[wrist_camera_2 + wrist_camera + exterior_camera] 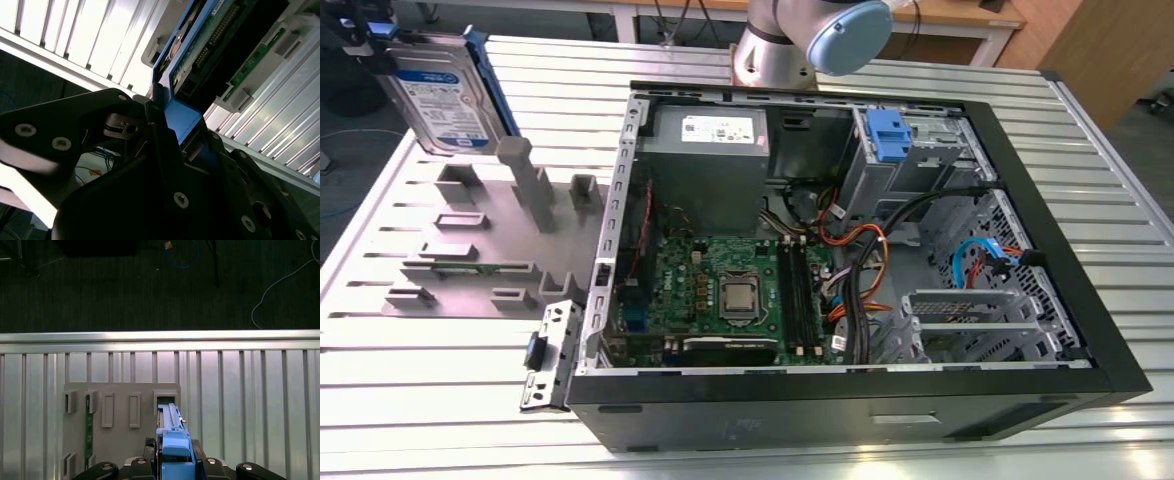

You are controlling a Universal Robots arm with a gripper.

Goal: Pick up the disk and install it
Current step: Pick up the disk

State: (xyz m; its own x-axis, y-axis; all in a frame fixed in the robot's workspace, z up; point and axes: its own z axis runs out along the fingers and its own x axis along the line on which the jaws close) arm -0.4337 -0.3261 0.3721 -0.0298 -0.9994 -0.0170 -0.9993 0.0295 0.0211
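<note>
The disk (444, 95), a silver-grey hard drive with a white-and-blue label and blue rails, stands on edge at the exterior view's far left, above the grey fixture plate (467, 250). My gripper (367, 30) is shut on its upper end. In the second wrist view the black fingers (155, 125) clamp the blue carrier (180, 117), with the drive's underside (210, 35) stretching away. In the first wrist view the disk (172, 440) points down at a slot (165, 400) of the fixture; I cannot tell whether it still touches that slot.
The open computer case (1067, 300) lies at the exterior view's right, with a blue drive-cage bracket (887, 135), a grey power supply (707, 135), a motherboard (734, 290) and loose cables (867, 260). A green memory stick (89, 425) sits in the fixture. The arm's base (787, 45) stands behind the case.
</note>
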